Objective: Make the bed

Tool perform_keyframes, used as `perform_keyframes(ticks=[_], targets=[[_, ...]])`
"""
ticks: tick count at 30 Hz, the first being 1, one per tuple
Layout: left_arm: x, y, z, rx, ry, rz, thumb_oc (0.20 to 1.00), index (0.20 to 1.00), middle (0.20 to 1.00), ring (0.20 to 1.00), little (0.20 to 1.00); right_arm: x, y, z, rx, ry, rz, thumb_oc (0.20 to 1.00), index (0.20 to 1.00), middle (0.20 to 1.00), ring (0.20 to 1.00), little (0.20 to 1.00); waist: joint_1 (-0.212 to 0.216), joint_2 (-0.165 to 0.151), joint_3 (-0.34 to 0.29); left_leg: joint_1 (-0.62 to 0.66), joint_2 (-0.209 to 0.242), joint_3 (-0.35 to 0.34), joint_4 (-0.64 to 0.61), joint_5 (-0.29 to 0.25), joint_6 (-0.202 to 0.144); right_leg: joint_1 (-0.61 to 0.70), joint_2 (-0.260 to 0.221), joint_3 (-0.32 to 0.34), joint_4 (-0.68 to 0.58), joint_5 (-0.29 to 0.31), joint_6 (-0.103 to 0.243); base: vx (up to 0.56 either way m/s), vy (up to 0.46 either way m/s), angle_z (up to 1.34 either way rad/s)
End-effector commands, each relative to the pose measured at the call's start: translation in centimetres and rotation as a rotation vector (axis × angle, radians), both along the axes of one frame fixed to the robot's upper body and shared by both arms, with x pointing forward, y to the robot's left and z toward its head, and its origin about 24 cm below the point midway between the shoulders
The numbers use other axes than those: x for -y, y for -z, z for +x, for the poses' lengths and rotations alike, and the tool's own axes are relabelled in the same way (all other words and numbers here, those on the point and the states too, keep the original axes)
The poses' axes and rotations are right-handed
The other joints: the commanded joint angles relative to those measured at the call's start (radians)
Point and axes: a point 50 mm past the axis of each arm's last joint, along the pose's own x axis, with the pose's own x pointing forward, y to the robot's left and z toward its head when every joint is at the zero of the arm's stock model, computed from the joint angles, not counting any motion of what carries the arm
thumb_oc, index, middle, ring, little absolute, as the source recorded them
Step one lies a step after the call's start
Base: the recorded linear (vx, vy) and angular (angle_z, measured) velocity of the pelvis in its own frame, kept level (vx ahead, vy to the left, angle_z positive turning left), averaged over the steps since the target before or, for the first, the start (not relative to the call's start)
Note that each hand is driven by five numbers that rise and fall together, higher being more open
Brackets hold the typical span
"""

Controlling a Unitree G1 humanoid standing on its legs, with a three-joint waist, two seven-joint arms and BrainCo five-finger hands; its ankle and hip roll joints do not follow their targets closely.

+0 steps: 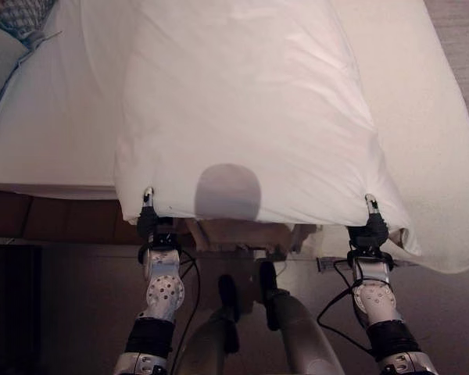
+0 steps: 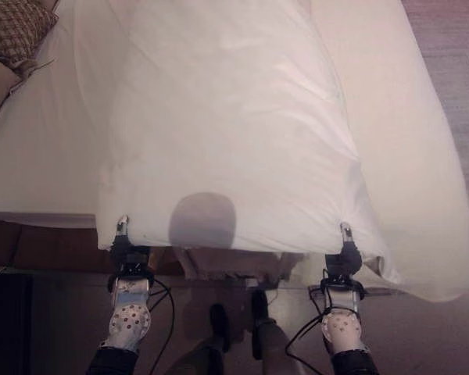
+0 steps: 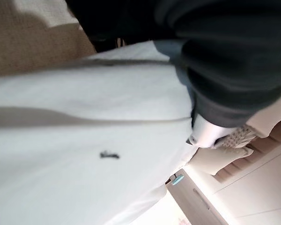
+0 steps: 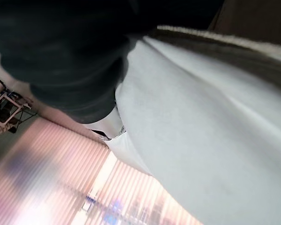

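At the bed's foot, left hand [image 1: 148, 209] and right hand [image 1: 370, 215] pinch the duvet [image 1: 242, 117] corners, lifted over the mattress [image 1: 55, 133]; next, judging so, spread it flat.

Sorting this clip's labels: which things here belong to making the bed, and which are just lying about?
Part of the job:
- white duvet, held up by its near edge
- left hand and right hand at that edge's two corners
- bed with its white sheet

Just lying about:
- patterned cushion at the bed's far left corner
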Motion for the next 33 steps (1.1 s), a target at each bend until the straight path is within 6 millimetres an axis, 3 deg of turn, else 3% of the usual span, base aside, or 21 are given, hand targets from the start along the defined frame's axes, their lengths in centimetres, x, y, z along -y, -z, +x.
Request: perform_keyframes(ticks=[1,2,3,4,5,7,10,11,13,15,16,18,19,20,21,22,24,26,28,33], targets=[[-2.1,-3.3,-0.6,0.167,-0.098,0.075,0.2,0.2,0.2,0.2,0.2,4.7,-1.9,-1.8,0.08,0.175,-0.09,0.2,0.2,0.2,0.2,0.2,-0.037,-0.004,-0.038,-0.067,-0.001,-0.043,0.092,-0.041,-0.025,0.055,0.015,0.021,-0.127,0.043,0.118,0.04,0.041,-0.04],[-2.5,-3.7,-0.9,0.176,-0.119,0.092,0.2,0.2,0.2,0.2,0.2,4.6,-1.8,-1.7,0.073,0.169,-0.084,0.2,0.2,0.2,0.2,0.2,-0.024,-0.025,-0.04,-0.077,0.065,-0.127,0.041,0.011,-0.035,0.056,0.008,0.044,-0.116,0.032,0.118,0.03,0.048,0.06],[-2.5,-3.7,-0.9,0.176,-0.119,0.092,0.2,0.2,0.2,0.2,0.2,4.6,-1.8,-1.7,0.073,0.169,-0.084,0.2,0.2,0.2,0.2,0.2,-0.024,-0.025,-0.041,-0.078,0.065,-0.127,0.039,0.012,-0.035,0.055,0.007,0.044,-0.116,0.032,0.118,0.06,0.166,0.14],[-2.9,-4.0,-1.2,0.186,-0.145,0.091,0.2,0.2,0.2,0.2,0.2,4.3,-1.6,-1.6,0.069,0.164,-0.074,0.2,0.2,0.2,0.2,0.2,-0.018,-0.031,-0.037,-0.086,0.152,-0.183,-0.034,0.094,-0.049,0.041,0.008,0.066,-0.081,0.016,0.114,0.03,0.204,0.07],[-3.1,-4.2,-1.4,0.192,-0.155,0.109,0.2,0.2,0.2,0.2,0.2,4.4,-1.6,-1.6,0.068,0.163,-0.078,0.2,0.2,0.2,0.2,0.2,-0.02,-0.033,-0.038,-0.077,0.203,-0.174,-0.097,0.139,-0.063,0.033,-0.004,0.067,-0.062,0.004,0.115,0.06,0.322,-0.04],[-3.0,-4.6,-1.2,0.203,-0.151,0.115,0.2,0.2,0.2,0.2,0.2,4.4,-1.5,-1.5,0.056,0.168,-0.088,0.2,0.2,0.2,0.2,0.2,-0.02,-0.023,-0.039,-0.033,0.268,-0.118,-0.183,0.179,-0.084,0.034,-0.03,0.07,-0.042,-0.013,0.132,0.07,0.404,-0.14],[-2.2,-5.4,-0.8,0.264,-0.111,0.071,0.2,0.2,0.2,0.2,0.2,3.6,-2.0,-1.3,0.077,0.154,-0.083,0.2,0.2,0.2,0.2,0.2,-0.026,-0.005,-0.032,-0.027,0.253,-0.065,-0.139,0.145,-0.101,0.032,-0.077,0.071,-0.051,0.02,0.176,0.05,0.616,-0.04],[-2.0,-5.7,-0.6,0.283,-0.07,0.122,0.2,0.2,0.2,0.2,0.2,3.8,-2.3,-1.1,0.086,0.158,-0.077,0.2,0.2,0.2,0.2,0.2,-0.038,-0.008,-0.031,-0.05,0.19,-0.031,-0.024,0.058,-0.089,0.08,-0.185,0.071,-0.131,0.093,0.228,0.04,0.697,0.08],[-1.8,-5.4,-0.6,0.281,-0.05,0.125,0.2,0.2,0.2,0.2,0.2,3.8,-2.4,-1.2,0.091,0.155,-0.079,0.2,0.2,0.2,0.2,0.2,-0.042,-0.012,-0.031,-0.075,0.165,-0.026,0.031,0.048,-0.084,0.096,-0.215,0.084,-0.167,0.138,0.232,0.06,0.585,0.52],[-1.8,-4.8,-0.8,0.26,-0.023,0.134,0.2,0.2,0.2,0.2,0.2,3.9,-2.6,-1.3,0.106,0.148,-0.076,0.2,0.2,0.2,0.2,0.2,-0.044,-0.009,-0.031,-0.107,0.098,-0.011,0.102,-0.022,-0.043,0.111,-0.306,0.091,-0.268,0.262,0.238,0.08,0.695,0.54],[-2.0,-4.7,-1.0,0.254,-0.027,0.136,0.2,0.2,0.2,0.2,0.2,3.5,-2.8,-1.0,0.11,0.137,-0.079,0.2,0.2,0.2,0.2,0.2,-0.032,-0.007,-0.031,-0.101,0.092,0.017,0.112,-0.042,-0.031,0.115,-0.322,0.045,-0.308,0.283,0.229,0.05,0.433,-0.06],[-2.0,-4.7,-1.0,0.254,-0.027,0.136,0.2,0.2,0.2,0.2,0.2,3.5,-2.8,-1.0,0.11,0.136,-0.078,0.2,0.2,0.2,0.2,0.2,-0.031,-0.009,-0.034,-0.104,0.09,0.019,0.111,-0.038,-0.03,0.112,-0.324,0.047,-0.313,0.288,0.229,0.0,0.379,-0.48],[-2.2,-4.4,-1.1,0.231,-0.038,0.148,0.2,0.2,0.2,0.2,0.2,2.8,-2.8,-0.7,0.126,0.123,-0.046,0.2,0.2,0.2,0.2,0.2,-0.027,0.007,-0.035,-0.069,0.053,0.053,0.053,-0.027,-0.011,0.108,-0.23,-0.009,-0.242,0.153,0.196,-0.01,0.656,-0.66],[-2.0,-4.2,-1.0,0.216,-0.033,0.147,0.2,0.2,0.2,0.2,0.2,2.7,-2.5,-0.7,0.117,0.125,-0.033,0.2,0.2,0.2,0.2,0.2,-0.035,0.009,-0.034,-0.05,0.034,0.057,0.03,-0.018,-0.009,0.098,-0.162,0.004,-0.214,0.108,0.184,-0.02,0.84,-0.5],[-1.7,-3.8,-1.0,0.197,-0.02,0.144,0.2,0.2,0.2,0.2,0.2,2.6,-1.7,-1.1,0.096,0.128,-0.016,0.2,0.2,0.2,0.2,0.2,-0.044,0.002,-0.039,-0.011,-0.003,0.075,-0.037,0.005,-0.014,0.091,-0.04,0.0,-0.157,0.053,0.158,-0.01,0.316,-0.27],[-1.7,-3.8,-1.0,0.196,-0.02,0.145,0.2,0.2,0.2,0.2,0.2,2.6,-1.7,-1.1,0.096,0.128,-0.015,0.2,0.2,0.2,0.2,0.2,-0.043,0.001,-0.04,-0.011,-0.004,0.076,-0.041,0.01,-0.015,0.089,-0.04,0.001,-0.157,0.055,0.157,-0.02,0.243,-0.16],[-1.4,-3.7,-1.1,0.189,-0.004,0.155,0.2,0.2,0.2,0.2,0.2,2.9,-1.2,-1.5,0.084,0.138,-0.017,0.2,0.2,0.2,0.2,0.2,-0.051,-0.001,-0.047,0.006,-0.035,0.073,-0.081,0.036,-0.018,0.086,0.037,0.018,-0.128,0.034,0.14,-0.02,0.138,0.08],[-0.9,-3.6,-1.1,0.184,0.013,0.152,0.2,0.2,0.2,0.2,0.2,3.3,-1.2,-1.9,0.086,0.134,-0.043,0.2,0.2,0.2,0.2,0.2,-0.058,0.006,-0.056,0.002,-0.057,0.074,-0.094,0.048,-0.011,0.099,0.078,0.032,-0.103,0.005,0.113,-0.04,0.113,0.25],[-0.6,-3.7,-1.1,0.188,0.018,0.142,0.2,0.2,0.2,0.2,0.2,3.4,-1.4,-1.9,0.099,0.136,-0.045,0.2,0.2,0.2,0.2,0.2,-0.058,0.014,-0.053,-0.004,-0.062,0.076,-0.085,0.048,-0.011,0.082,0.08,0.047,-0.085,0.005,0.11,-0.05,0.04,-0.18],[0.2,-2.8,-1.2,0.154,0.023,0.082,0.2,0.2,0.2,0.2,0.2,4.2,-1.6,-2.0,0.101,0.163,-0.043,0.2,0.2,0.2,0.2,0.2,-0.054,0.06,-0.067,-0.015,-0.052,0.099,-0.1,0.058,-0.014,0.105,0.064,0.062,-0.176,0.033,0.126,-0.05,-0.033,-0.08]])
